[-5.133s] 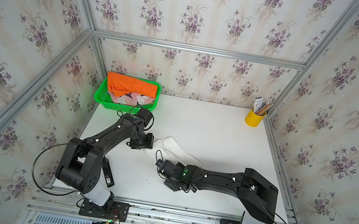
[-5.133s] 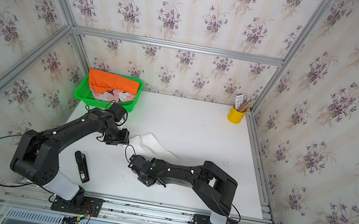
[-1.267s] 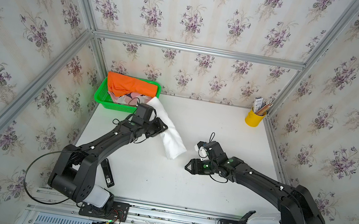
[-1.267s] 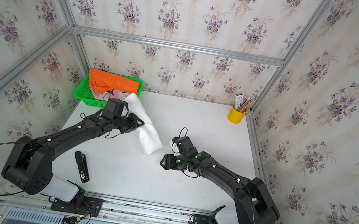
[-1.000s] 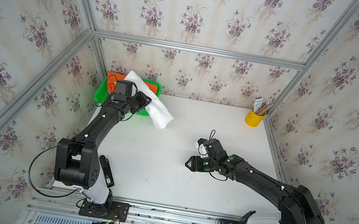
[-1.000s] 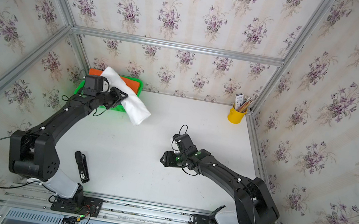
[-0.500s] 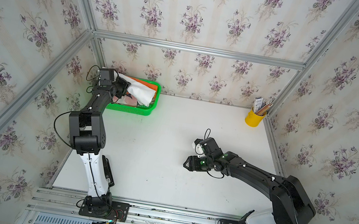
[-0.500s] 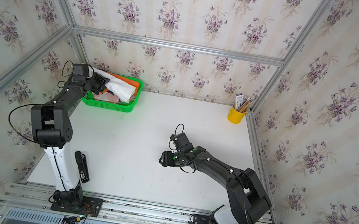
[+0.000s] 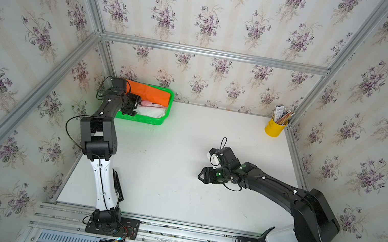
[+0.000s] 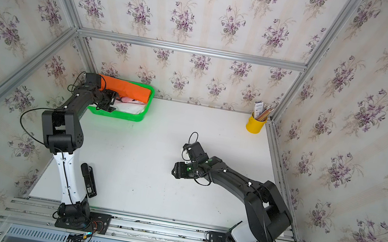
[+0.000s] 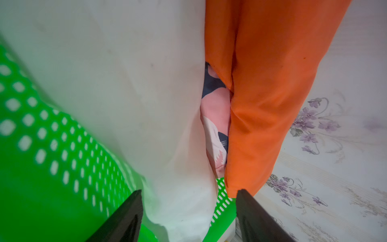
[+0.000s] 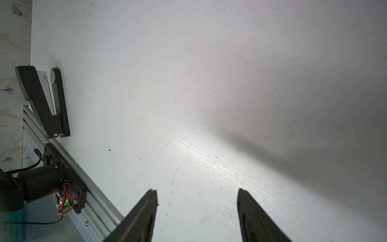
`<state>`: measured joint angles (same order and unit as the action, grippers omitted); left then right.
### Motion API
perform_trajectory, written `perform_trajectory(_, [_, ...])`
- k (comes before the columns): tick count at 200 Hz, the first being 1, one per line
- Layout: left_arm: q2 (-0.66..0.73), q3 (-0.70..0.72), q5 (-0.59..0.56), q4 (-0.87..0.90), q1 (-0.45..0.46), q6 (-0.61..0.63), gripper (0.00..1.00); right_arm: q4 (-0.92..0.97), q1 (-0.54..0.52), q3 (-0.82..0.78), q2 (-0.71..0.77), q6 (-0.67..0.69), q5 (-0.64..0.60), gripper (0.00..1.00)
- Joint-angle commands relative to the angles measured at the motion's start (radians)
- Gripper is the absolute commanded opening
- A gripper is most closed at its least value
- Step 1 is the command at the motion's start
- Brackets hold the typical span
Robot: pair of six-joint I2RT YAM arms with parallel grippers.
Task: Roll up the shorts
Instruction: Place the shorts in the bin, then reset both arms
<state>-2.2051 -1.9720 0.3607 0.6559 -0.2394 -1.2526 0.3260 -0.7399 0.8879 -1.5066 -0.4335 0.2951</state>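
Floral walls (image 9: 207, 8) box the table (image 9: 162, 188). Your left end effector (image 11: 189, 191) stands open over white shorts (image 11: 125, 83) in the green basket (image 11: 41, 188); lift clear without snagging. Right end effector (image 12: 196, 190) open, empty.

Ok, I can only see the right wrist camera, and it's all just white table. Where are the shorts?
Observer: They're in the green basket, at the far corner of the table on the left arm's side.
Operator: Is the left gripper holding any of them?
Observer: No. The left gripper is open over the basket, its fingers standing apart on either side of the white shorts.
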Motion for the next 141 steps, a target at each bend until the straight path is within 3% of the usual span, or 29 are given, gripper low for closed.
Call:
perform_trajectory(1, [0.029,-0.085,-0.085,0.324,-0.001,-0.061,0.88,0.027,0.002,0.009,0.021,0.016,-0.036,0.66])
perform_trajectory(22, [0.039,-0.195,-0.1,0.555,-0.003,-0.074,0.9,0.052,0.007,0.029,0.037,0.029,-0.066,0.67])
perform_trajectory(40, [0.103,-0.159,-0.088,0.564,0.002,-0.006,0.9,0.068,0.034,0.045,0.059,0.053,-0.129,0.69])
perform_trajectory(63, [0.306,0.122,-0.078,0.322,0.023,0.114,0.92,0.063,0.129,0.079,0.068,0.12,-0.301,0.76])
perform_trajectory(86, [0.519,0.428,-0.127,0.054,0.052,0.317,0.99,-0.033,0.241,0.102,0.035,0.194,-0.617,0.99])
perform_trajectory(123, [0.681,0.742,-0.3,-0.157,0.137,0.646,0.99,-0.344,0.391,0.013,-0.072,0.219,-0.883,1.0])
perform_trajectory(141, [0.743,0.909,-0.543,-0.315,0.252,0.8,0.99,-0.553,0.438,-0.087,-0.095,0.25,-0.936,1.0])
